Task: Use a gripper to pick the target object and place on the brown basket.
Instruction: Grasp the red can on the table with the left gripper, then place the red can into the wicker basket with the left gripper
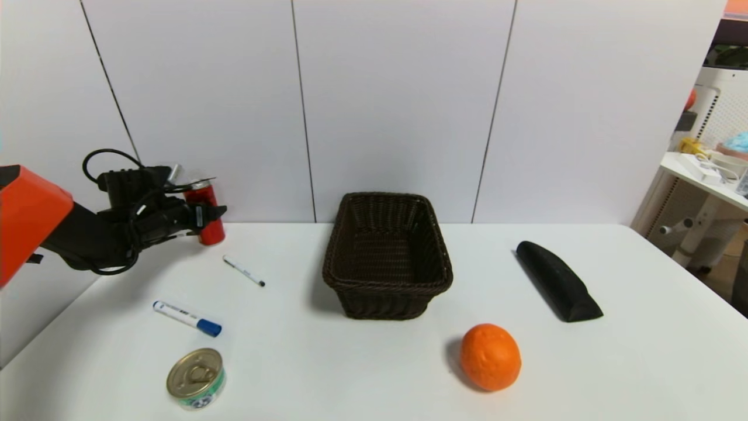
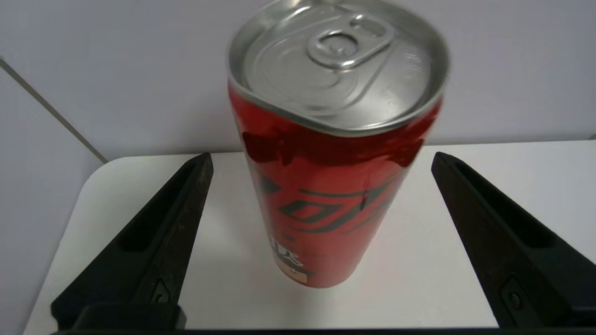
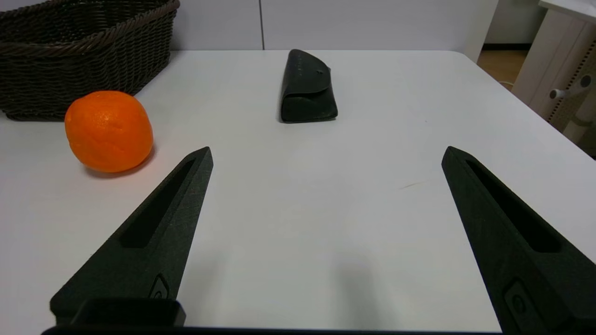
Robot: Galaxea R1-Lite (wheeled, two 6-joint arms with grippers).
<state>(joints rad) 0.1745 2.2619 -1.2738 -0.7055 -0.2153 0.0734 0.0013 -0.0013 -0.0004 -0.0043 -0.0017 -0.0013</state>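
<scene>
— Looking at the can (image 2: pixel 333 153): where does it stand, and how would it handle?

— It stands upright at the far left of the table (image 1: pixel 362 362), close to the wall, well apart from the basket (image 1: pixel 387 257) in the middle. The left gripper (image 1: pixel 207 215) is at it; in the left wrist view the two black fingers (image 2: pixel 153 242) stand wide apart on either side of the red body, neither touching it.

— So nothing is held?

— No. The jaws are apart with the can between them. The right gripper (image 3: pixel 326 153) is parked low over the near right of the table, jaws apart too, empty, with the orange (image 3: pixel 109 131) and the black case (image 3: pixel 307 88) ahead of it.

— Heavy or light?

— I can't tell whether it is full; the tab looks unopened, so I'd guess it has some weight. The wall is thin, smooth metal: stiff enough for a moderate squeeze, slippery, and likely to dent if clamped hard.

— Where to take hold?

— Across the round body, about mid-height, below the silver top. A grip too high could tip it.

— And its axis?

— The long axis is vertical, top up, tab facing the ceiling. Being tall and slim, it would topple easily if nudged sideways, so the fingers should close evenly from both sides.
</scene>
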